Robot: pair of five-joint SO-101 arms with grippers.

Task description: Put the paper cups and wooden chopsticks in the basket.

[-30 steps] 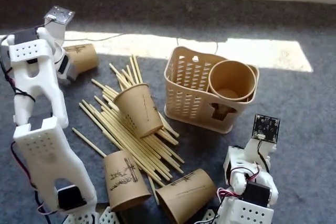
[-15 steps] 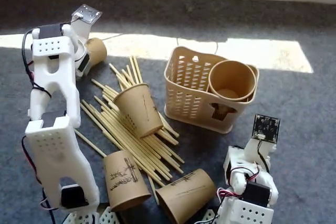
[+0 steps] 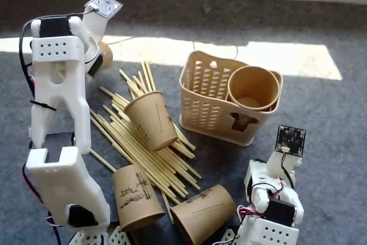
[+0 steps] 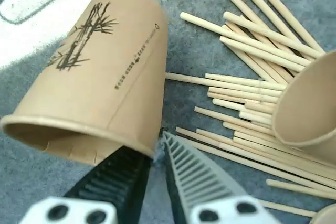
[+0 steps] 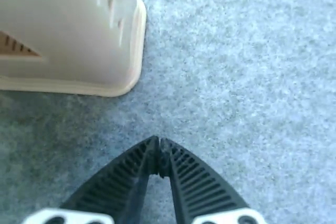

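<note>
Paper cup (image 3: 106, 54), seen from above, we find tucked against the left arm's wrist. Left wrist: our left pincer (image 4: 157, 146) pinches its rim, mouth toward the pincer and base pointing away, with the chopsticks (image 4: 247, 93) beside it. Right wrist: our right pincer (image 5: 158, 157) is closed on nothing, with the basket (image 5: 68, 35) ahead.

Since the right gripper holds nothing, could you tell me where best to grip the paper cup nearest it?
Pinch the rim wall of the cup, one finger inside the mouth. It lies on its side with the wider, open end pointing away from the basket, so come from that end; the body looks too wide to straddle.
</note>
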